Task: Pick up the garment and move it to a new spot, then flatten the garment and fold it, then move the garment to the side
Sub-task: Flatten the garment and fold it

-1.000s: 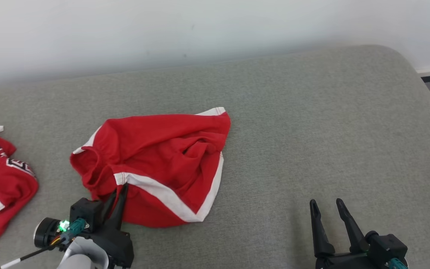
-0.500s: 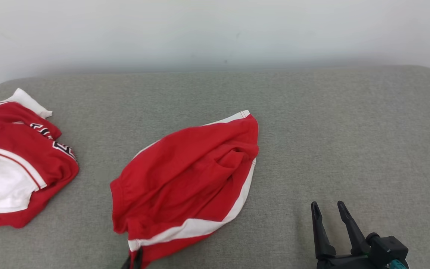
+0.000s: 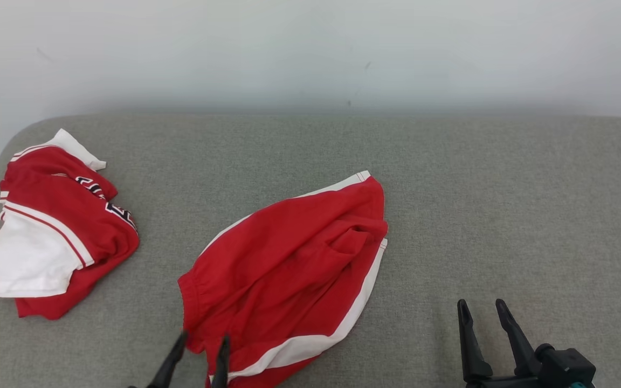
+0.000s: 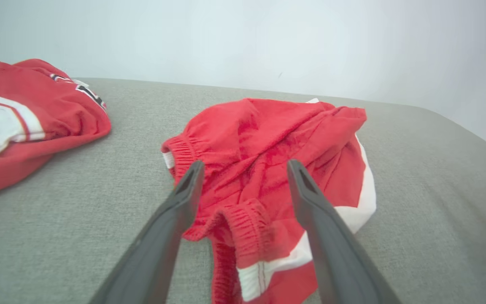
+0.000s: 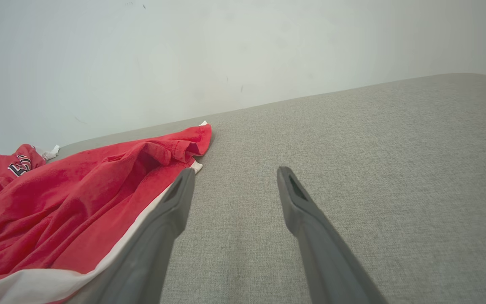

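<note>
Left hand spread; right hand likewise.

Grey cushion, red shorts, red-white jersey

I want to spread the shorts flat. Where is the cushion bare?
Widest free patch: grey cushion right of the red shorts, beyond the right gripper. A narrow strip lies between the shorts and the red-and-white garment. Left side is crowded.
</note>
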You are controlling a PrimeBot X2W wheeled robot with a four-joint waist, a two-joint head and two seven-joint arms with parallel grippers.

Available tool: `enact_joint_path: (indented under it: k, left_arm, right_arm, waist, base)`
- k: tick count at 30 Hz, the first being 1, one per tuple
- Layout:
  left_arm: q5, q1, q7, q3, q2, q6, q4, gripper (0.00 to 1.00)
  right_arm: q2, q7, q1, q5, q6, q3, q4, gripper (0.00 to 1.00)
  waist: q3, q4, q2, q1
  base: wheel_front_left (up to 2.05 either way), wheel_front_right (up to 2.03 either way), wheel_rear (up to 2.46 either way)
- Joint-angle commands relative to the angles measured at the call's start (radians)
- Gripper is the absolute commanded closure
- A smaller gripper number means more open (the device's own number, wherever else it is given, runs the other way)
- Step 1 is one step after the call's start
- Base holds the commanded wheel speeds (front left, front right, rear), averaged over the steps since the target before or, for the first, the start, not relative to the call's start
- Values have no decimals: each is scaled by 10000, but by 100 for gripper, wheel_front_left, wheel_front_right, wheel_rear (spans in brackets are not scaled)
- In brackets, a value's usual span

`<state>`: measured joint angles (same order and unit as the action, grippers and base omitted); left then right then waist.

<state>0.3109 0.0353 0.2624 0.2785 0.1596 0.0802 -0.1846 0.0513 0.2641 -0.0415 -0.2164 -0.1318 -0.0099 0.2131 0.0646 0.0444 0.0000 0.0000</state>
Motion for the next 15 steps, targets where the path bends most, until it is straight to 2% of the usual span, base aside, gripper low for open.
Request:
enact_joint_path:
  k: [1, 7, 15]
  left_arm:
    - [-43, 179, 32, -132, -54, 28, 177, 0]
    - [-549, 368, 34, -1139, -138, 42, 1079, 0]
    - [-984, 416, 35, -2919, -115, -164, 1066, 0]
  right_arm:
    - [-23, 3, -98, 87, 23, -12, 10, 0]
    - [-22, 3, -108, 62, 23, 29, 35, 0]
    - [-22, 3, -82, 102, 23, -50, 70, 0]
  waist:
    - [-57, 53, 0, 0]
    - [-148, 70, 0, 0]
    - [-193, -183, 0, 0]
  base:
    - [0, 0, 0]
    - [0, 0, 0]
    - [0, 0, 0]
